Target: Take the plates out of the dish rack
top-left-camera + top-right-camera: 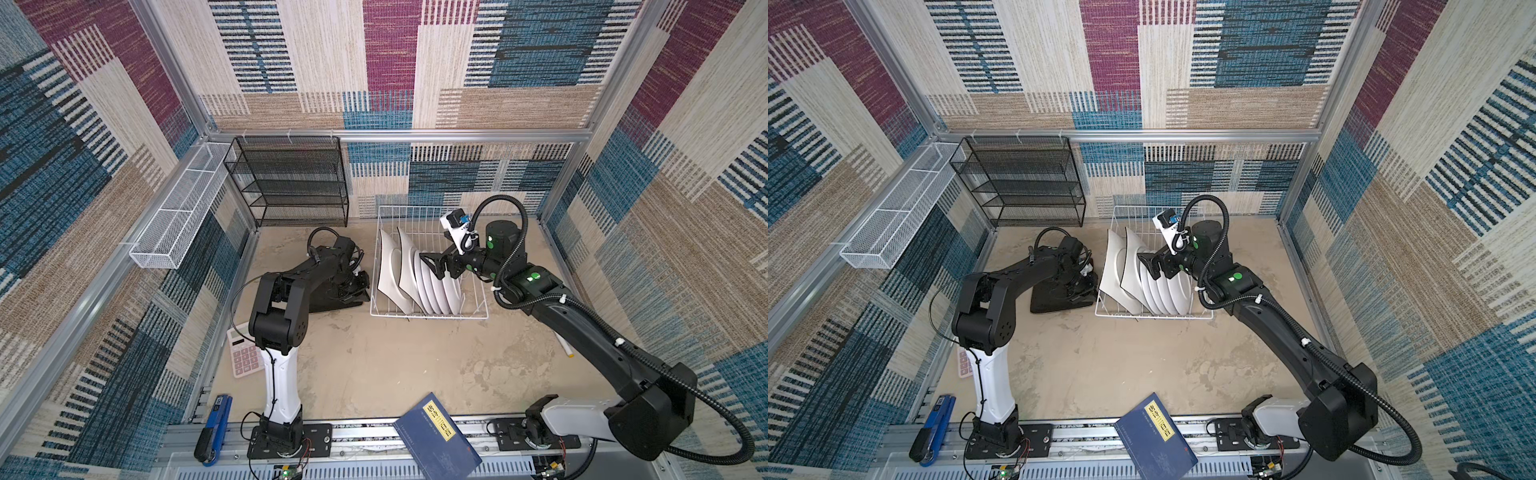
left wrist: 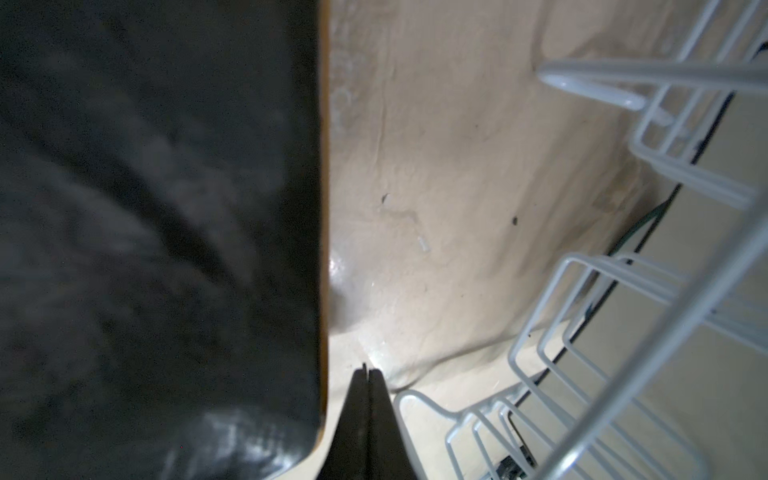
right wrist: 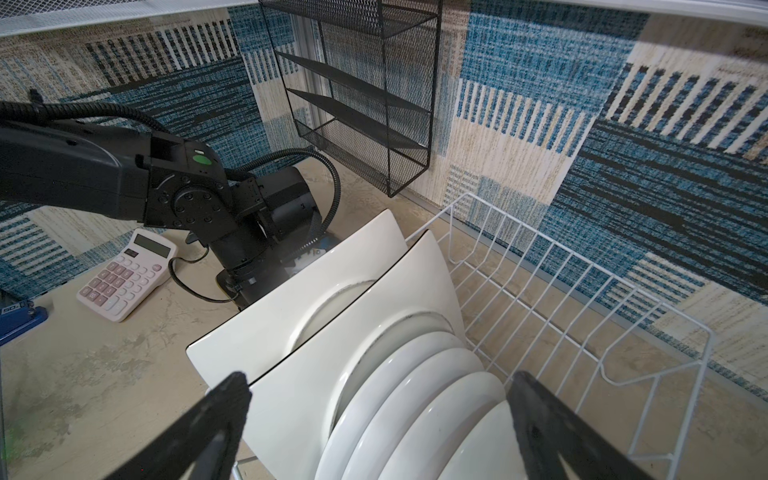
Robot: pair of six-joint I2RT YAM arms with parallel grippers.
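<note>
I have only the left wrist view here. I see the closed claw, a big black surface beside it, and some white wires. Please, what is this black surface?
Observer: In a top view it looks like a dark square plate lying on the table, just left of the dish rack.
Operator: Are there plates in the rack?
Observer: Yes, two square plates and several round plates stand upright in it.
Operator: And where is the other arm?
Observer: The right claw hangs open just above the round plates.
</note>
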